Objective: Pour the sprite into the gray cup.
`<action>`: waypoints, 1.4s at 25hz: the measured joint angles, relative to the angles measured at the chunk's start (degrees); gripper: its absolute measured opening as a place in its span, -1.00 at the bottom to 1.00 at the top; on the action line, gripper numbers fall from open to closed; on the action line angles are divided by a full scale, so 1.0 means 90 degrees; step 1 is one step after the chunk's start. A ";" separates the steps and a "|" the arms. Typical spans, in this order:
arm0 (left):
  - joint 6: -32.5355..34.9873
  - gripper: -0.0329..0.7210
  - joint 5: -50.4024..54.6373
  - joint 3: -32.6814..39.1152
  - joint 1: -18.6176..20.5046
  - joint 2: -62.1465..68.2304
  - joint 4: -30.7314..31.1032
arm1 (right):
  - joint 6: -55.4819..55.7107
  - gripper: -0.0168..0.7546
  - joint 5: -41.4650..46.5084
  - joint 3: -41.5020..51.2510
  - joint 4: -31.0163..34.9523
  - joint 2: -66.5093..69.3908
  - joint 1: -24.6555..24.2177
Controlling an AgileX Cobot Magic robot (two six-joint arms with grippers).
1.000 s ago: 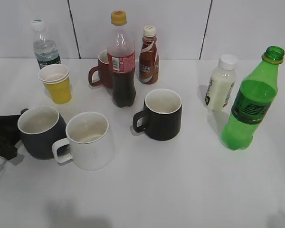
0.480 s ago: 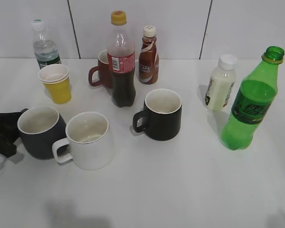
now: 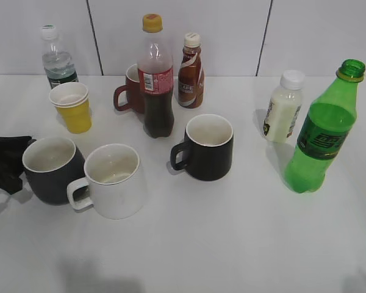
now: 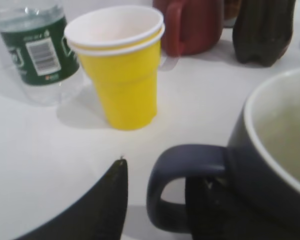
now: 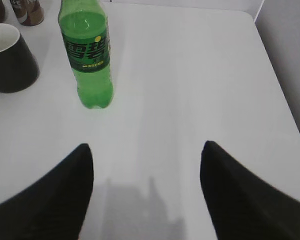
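The sprite [image 3: 323, 131], a green bottle with its green cap on, stands upright at the right of the table; it also shows in the right wrist view [image 5: 90, 60]. The gray cup [image 3: 52, 174] stands at the left with its handle pointing left. My left gripper [image 3: 6, 165] is at that handle. In the left wrist view the gripper [image 4: 162, 175] is open, with one finger through the handle loop of the gray cup [image 4: 270, 165] and the other outside it with a gap. My right gripper [image 5: 146, 150] is open and empty, near the table's front, some way from the sprite.
A white mug [image 3: 113, 180] stands touching or nearly touching the gray cup's right side. A black mug [image 3: 207, 146] is in the middle. A cola bottle [image 3: 157, 79], red mug [image 3: 131, 91], coffee bottle [image 3: 190, 70], yellow cups [image 3: 73, 107], water bottle [image 3: 56, 58] and milk bottle [image 3: 283, 107] stand behind.
My left gripper has shifted slightly farther back and closer to the gray cup's handle. The cup, the sprite and the other things have not moved.
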 joint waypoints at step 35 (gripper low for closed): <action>-0.0140 -0.76 0.0625 0.1006 -0.0991 -0.2499 -0.2740 | -0.0193 0.31 -0.1401 -0.0073 0.1083 0.0648 0.0000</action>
